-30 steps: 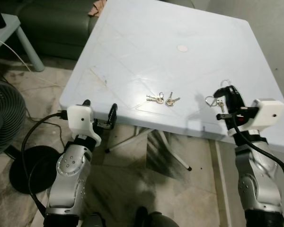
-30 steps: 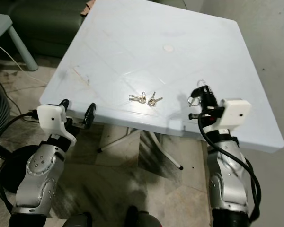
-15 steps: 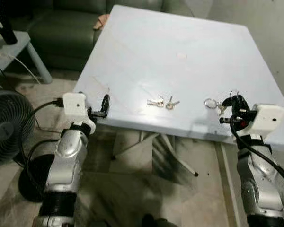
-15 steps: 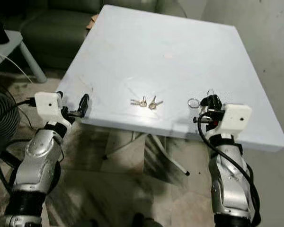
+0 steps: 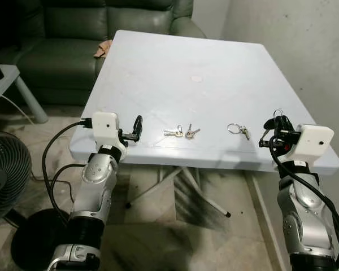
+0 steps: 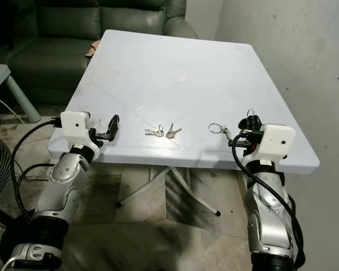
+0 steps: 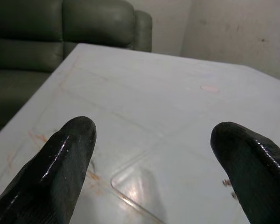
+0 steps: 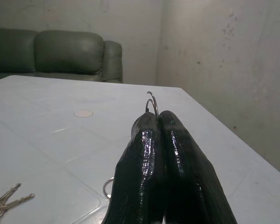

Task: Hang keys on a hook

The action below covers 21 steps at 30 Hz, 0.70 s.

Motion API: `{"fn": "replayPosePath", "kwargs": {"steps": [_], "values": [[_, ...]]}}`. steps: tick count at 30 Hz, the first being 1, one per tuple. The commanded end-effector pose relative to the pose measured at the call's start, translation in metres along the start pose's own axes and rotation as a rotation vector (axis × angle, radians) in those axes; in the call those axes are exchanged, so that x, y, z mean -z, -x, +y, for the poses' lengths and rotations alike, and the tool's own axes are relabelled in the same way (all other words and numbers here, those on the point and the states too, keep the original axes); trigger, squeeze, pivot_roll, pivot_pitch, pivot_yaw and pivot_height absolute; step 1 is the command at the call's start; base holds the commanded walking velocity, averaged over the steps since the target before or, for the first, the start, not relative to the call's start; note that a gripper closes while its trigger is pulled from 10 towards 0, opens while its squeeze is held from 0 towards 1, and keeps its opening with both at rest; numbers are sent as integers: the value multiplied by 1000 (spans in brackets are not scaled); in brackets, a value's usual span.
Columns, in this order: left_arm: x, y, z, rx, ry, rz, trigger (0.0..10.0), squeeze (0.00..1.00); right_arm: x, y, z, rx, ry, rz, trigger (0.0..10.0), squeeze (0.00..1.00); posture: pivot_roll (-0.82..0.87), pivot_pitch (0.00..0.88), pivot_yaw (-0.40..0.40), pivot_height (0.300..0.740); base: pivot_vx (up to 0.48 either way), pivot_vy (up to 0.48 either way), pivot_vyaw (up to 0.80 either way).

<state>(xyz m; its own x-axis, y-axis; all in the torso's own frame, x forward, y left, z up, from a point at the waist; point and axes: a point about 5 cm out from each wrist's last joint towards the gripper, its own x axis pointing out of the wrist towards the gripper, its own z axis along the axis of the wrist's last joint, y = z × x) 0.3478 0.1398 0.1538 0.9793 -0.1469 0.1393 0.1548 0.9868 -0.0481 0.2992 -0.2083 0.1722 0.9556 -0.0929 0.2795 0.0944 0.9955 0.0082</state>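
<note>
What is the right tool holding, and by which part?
The right tool is shut on a key ring, pinched by its lower part so the wire loop pokes out above the fingertips. The left tool holds nothing.

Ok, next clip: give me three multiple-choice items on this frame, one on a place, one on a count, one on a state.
1. Where does the loose key ring with a key lie?
A. on the white table, between the key bunches and the right pincer
B. on the floor
C. on the sofa

2. How many sets of keys lie on the table?
A. none
B. three
C. five

3. What state is the left pincer in?
A. shut on a key
B. open, holding nothing
C. shut on a cable

Answers: 1 A, the ring lies flat on the tabletop left of the right pincer. 2 B, the two bunches and the ringed key. 3 B, the left wrist view shows its fingers wide apart over bare table.
</note>
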Motion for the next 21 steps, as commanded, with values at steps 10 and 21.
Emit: {"fn": "replayPosePath", "kwargs": {"steps": [10, 21], "values": [[-1, -10, 4, -12, -3, 1, 10000, 0, 2, -2, 0, 20, 6, 15, 10000, 0, 51, 16, -37, 740, 0, 0, -769], [2, -11, 7, -40, 5, 14, 10000, 0, 4, 0, 0, 22, 10, 25, 10000, 0, 53, 15, -39, 740, 0, 208, -769]]}}
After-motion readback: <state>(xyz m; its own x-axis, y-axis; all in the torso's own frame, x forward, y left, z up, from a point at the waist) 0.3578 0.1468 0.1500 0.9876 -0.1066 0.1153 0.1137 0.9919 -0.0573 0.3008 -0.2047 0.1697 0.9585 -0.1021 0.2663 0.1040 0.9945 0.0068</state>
